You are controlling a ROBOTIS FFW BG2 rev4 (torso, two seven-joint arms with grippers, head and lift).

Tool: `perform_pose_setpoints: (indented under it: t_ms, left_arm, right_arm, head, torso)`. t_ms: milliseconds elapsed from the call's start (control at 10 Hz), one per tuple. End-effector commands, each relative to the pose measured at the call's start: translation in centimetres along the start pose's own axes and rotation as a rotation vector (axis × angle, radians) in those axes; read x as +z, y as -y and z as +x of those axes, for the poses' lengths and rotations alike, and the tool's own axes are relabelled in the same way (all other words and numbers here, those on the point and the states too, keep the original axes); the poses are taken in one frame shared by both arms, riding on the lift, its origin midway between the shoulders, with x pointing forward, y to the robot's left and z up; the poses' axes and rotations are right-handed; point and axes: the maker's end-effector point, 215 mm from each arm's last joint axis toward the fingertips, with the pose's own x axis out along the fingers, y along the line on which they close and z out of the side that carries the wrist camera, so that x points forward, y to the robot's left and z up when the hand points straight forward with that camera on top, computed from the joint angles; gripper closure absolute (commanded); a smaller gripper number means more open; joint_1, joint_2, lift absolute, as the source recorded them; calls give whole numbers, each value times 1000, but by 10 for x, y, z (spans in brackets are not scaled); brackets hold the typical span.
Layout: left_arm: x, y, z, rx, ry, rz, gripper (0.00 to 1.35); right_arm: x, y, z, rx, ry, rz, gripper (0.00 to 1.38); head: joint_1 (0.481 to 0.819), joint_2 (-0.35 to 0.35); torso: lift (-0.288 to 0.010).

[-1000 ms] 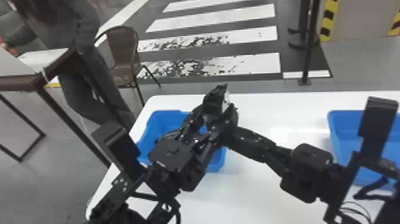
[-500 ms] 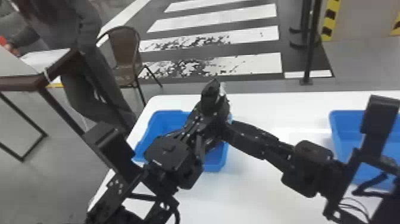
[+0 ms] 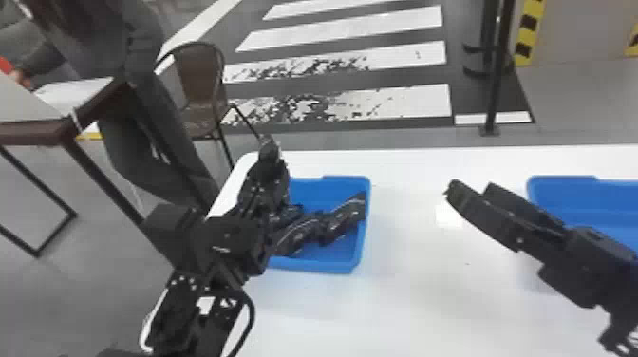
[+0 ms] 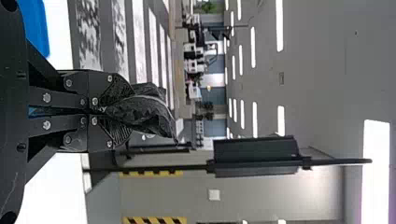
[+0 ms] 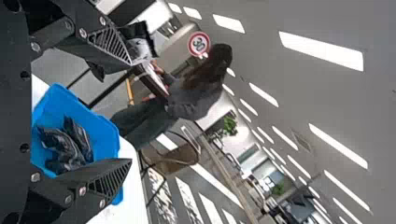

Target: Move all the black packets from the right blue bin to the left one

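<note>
Over the left part of the left blue bin [image 3: 323,266], my left gripper [image 3: 267,173] points roughly level with a black packet [image 3: 269,151] at its tips. In the left wrist view, the left gripper [image 4: 100,109] is shut on the crinkled black packet [image 4: 142,109]. Several black packets [image 3: 342,219] lie in the left bin, also visible as packets [image 5: 67,147] in the right wrist view. My right gripper [image 3: 472,193] is above the table between the bins. In the right wrist view, the right gripper [image 5: 130,112] has its fingers wide apart. The right blue bin [image 3: 560,183] is partly behind the right arm.
The white table [image 3: 408,285] carries both bins. Behind its far left corner stand a brown chair [image 3: 201,85] and a dark-framed desk [image 3: 33,133]. A black post [image 3: 498,71] rises beyond the far edge.
My right gripper has pulled away from beside the left gripper, toward the right. My left gripper has shifted slightly left and still bears the packet. The packets in the left bin have come into view.
</note>
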Motion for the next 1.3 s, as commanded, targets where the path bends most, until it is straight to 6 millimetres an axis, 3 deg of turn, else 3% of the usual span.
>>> perform_pose_setpoints:
  t_ms: [0, 100, 200, 300, 400, 500, 700, 800, 900, 1000, 1100, 1200]
  left_arm:
    - [-45, -24, 33, 43, -46, 131, 1227]
    - [-68, -30, 55, 52, -63, 170, 1222]
    - [-90, -27, 74, 42, -82, 160, 1118]
    - [-102, -9, 83, -2, -83, 82, 591]
    - [-77, 14, 76, -54, 20, 2, 28]
    - [-38, 33, 60, -94, 153, -95, -2]
    - [48, 57, 15, -142, 316, -210, 340]
    - [72, 65, -7, -153, 345, -245, 415]
    - [78, 67, -23, -142, 339, -261, 433]
    - [67, 64, -34, -115, 302, -257, 433]
    - [48, 53, -43, -76, 254, -223, 433]
    - [43, 41, -54, -39, 248, -159, 433]
  right_arm:
    - [6, 15, -15, -45, 23, -1, 137]
    - [9, 14, -16, -45, 29, -5, 137]
    - [5, 15, -18, -49, 27, 2, 137]
    - [2, 20, -21, -60, 26, 8, 139]
    - [3, 28, -27, -83, 29, -10, 139]
    - [11, 41, -35, -114, 39, -81, 137]
    - [34, 59, -50, -155, 133, -183, 139]
    - [51, 66, -62, -194, 208, -254, 139]
    - [69, 77, -81, -253, 272, -326, 139]
    - [73, 88, -101, -326, 292, -372, 139]
    - [70, 91, -115, -385, 296, -385, 139]
    - [62, 93, -131, -453, 296, -366, 140]
  head:
    - [695, 309]
    - [695, 302]
    - [695, 299]
    - [695, 296]
    - [695, 283]
    - [695, 250]
    - [695, 177]
    - [695, 157]
    - [690, 120]
    - [683, 79]
    - [692, 48]
    - [695, 29]
  torso:
    - [-140]
    - [-140]
    - [-140]
    - [-140]
    - [-140]
    - [-140]
    - [-140]
    - [-140]
    - [-140]
    - [-140]
    - [-140]
    - [-140]
